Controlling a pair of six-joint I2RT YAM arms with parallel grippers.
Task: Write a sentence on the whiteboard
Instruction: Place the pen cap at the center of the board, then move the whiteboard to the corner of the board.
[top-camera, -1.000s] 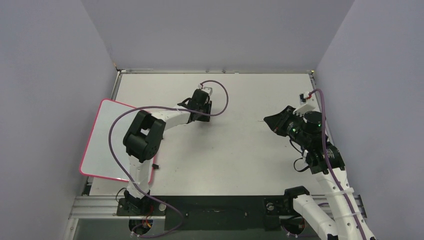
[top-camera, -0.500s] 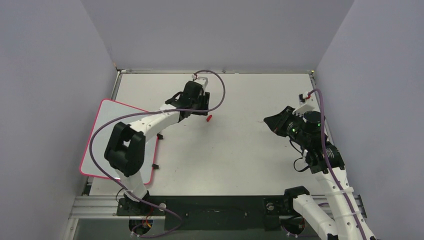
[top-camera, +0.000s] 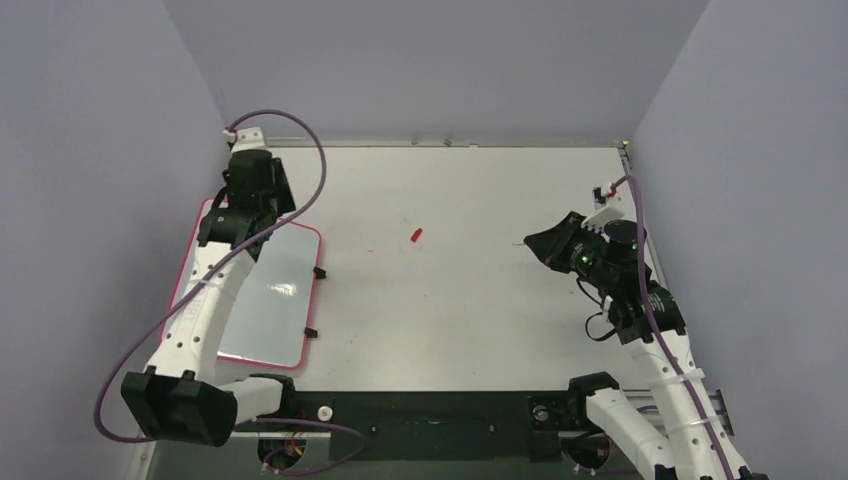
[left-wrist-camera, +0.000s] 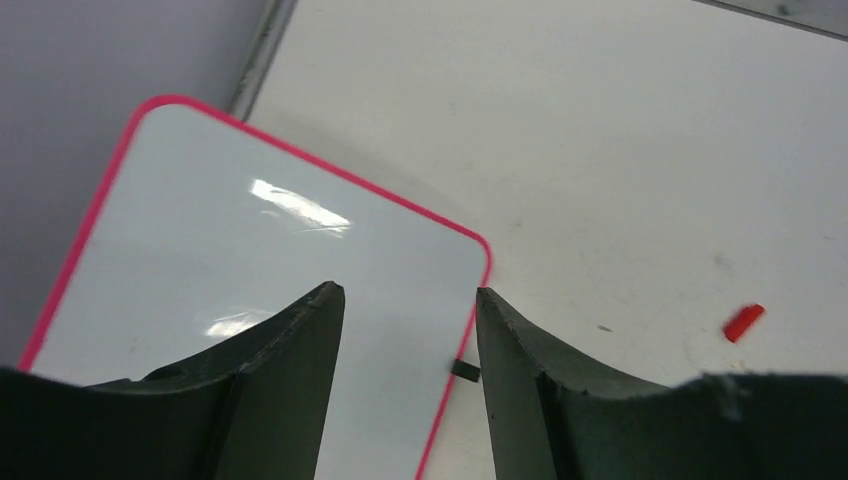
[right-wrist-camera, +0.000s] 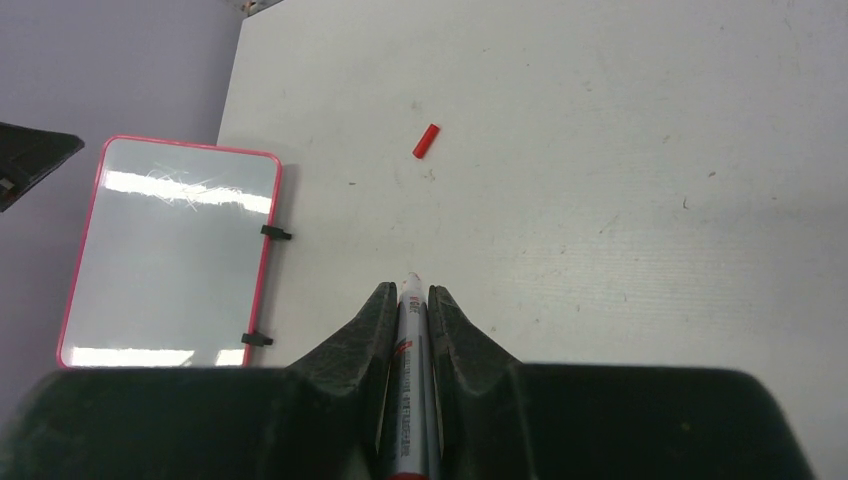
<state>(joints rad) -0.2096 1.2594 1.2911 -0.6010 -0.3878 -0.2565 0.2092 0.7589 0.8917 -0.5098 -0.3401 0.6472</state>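
The left pincer (left-wrist-camera: 408, 295) stands wide and empty above the whiteboard (left-wrist-camera: 200, 250); the right pincer (right-wrist-camera: 411, 290) grips a marker (right-wrist-camera: 411, 345).

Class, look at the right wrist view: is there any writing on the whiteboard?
No, the whiteboard is blank and glossy, with no red strokes anywhere on it.
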